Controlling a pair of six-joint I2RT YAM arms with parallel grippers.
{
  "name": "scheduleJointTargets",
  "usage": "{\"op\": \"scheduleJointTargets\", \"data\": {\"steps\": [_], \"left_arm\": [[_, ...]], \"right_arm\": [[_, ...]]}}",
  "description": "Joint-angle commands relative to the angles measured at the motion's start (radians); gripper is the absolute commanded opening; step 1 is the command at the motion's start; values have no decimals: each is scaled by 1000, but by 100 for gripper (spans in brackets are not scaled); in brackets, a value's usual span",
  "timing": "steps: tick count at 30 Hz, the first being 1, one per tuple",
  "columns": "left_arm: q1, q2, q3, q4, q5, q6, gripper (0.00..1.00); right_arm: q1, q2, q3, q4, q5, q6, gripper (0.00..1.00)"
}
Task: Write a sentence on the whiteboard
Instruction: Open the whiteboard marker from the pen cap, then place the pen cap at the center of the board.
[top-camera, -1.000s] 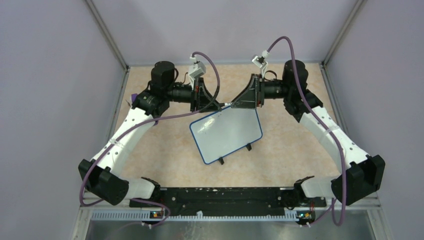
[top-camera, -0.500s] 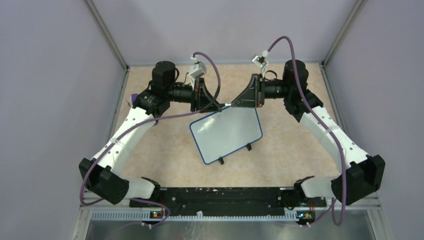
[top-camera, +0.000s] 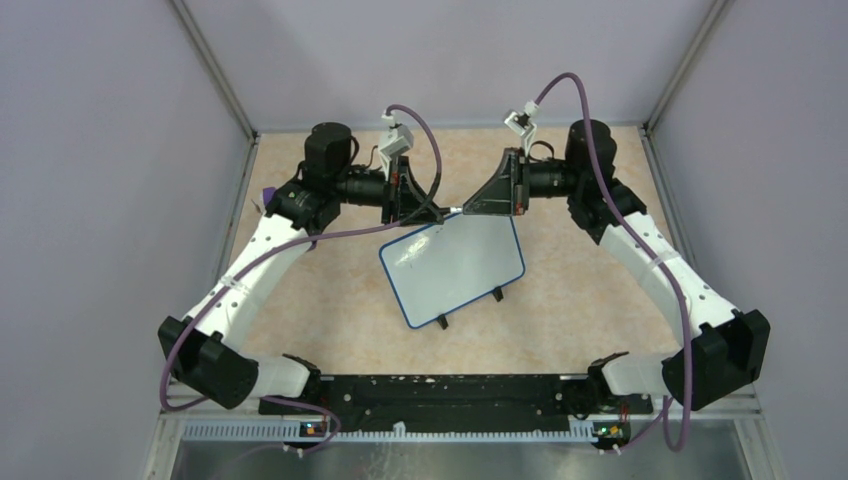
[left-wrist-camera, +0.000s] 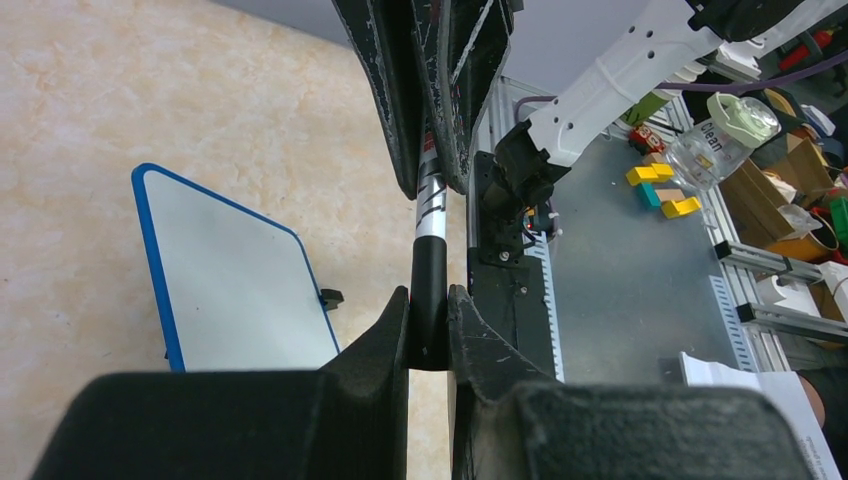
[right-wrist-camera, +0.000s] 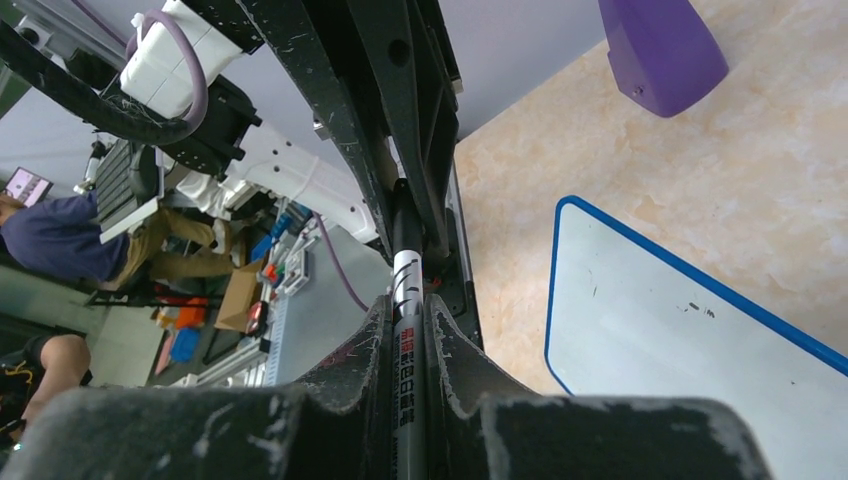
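Both arms are stretched out to the far side of the desk (top-camera: 330, 300), meeting nose to nose at 12 o'clock over the whiteboard (top-camera: 452, 268). They share one marker (left-wrist-camera: 430, 225). The left end effector (left-wrist-camera: 428, 298) is clamped on its black end, and the right end effector (right-wrist-camera: 407, 305) is closed tight around the printed white barrel. With two grips on one pen along one line, this looks to me like the cap pull: one side anchors the barrel while the other draws the cap straight off. Keeping it in the air above the board's far edge means nothing drags on the surface.

The whiteboard lies at the centre of the desk, skewed, with one blue corner pointing to about 7 o'clock and its little black feet on the near edge. No writing shows on it, only a few faint specks and smears, so I judge the writing hasn't begun. The purple wedge (right-wrist-camera: 660, 50) sits well apart, out at about 10 o'clock by the left arm.

Compared with a second ago, the arms have barely moved, but the right gripper has just closed around the pen. The board is in the same spot and the two grippers are in the same place, with no visible gap opening along the pen.
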Motion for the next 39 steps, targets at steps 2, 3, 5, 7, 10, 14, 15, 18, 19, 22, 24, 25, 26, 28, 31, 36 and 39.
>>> {"op": "scheduleJointTargets", "data": {"steps": [2, 3, 5, 7, 10, 14, 15, 18, 19, 22, 24, 25, 26, 28, 31, 36, 39], "left_arm": [[42, -32, -18, 11, -16, 29, 0], [52, -36, -27, 11, -13, 30, 0], [75, -45, -44, 11, -1, 33, 0], [99, -55, -61, 9, 5, 37, 0], [145, -65, -77, -3, 18, 50, 0], [228, -59, -65, -85, 33, 117, 0], [253, -49, -38, -132, 18, 156, 0], [281, 0, 52, -328, -97, 299, 0], [285, 21, 81, -386, -154, 328, 0], [293, 74, 151, -521, -342, 393, 0], [293, 108, 177, -585, -489, 449, 0], [293, 124, 184, -615, -550, 470, 0], [294, 140, 188, -638, -607, 490, 0], [294, 168, 184, -675, -719, 518, 0], [294, 213, 160, -721, -864, 546, 0], [294, 332, 99, -801, -1014, 548, 4], [294, 390, 45, -801, -1049, 552, 3]], "right_arm": [[-47, -9, 70, 20, -21, -1, 0], [-61, -10, 70, 22, -22, 1, 0], [-95, -12, 70, 27, -29, 13, 0], [-130, -12, 69, 47, -46, 36, 0], [-184, -18, 72, 55, -60, 44, 0], [-252, -21, 69, 55, -76, 46, 0], [-265, -21, 66, 54, -77, 40, 0], [-290, -23, 63, 11, -74, -2, 0], [-295, -26, 62, -15, -71, -19, 0], [-297, -30, 57, -61, -55, -69, 0], [-297, -34, 56, -94, -42, -105, 0], [-297, -36, 58, -112, -37, -122, 0], [-297, -38, 58, -128, -33, -141, 0], [-298, -42, 57, -160, -26, -173, 0], [-297, -52, 51, -195, -12, -212, 0], [-298, -75, 18, -195, -4, -227, 0], [-297, -89, -1, -186, -2, -226, 0]]}}
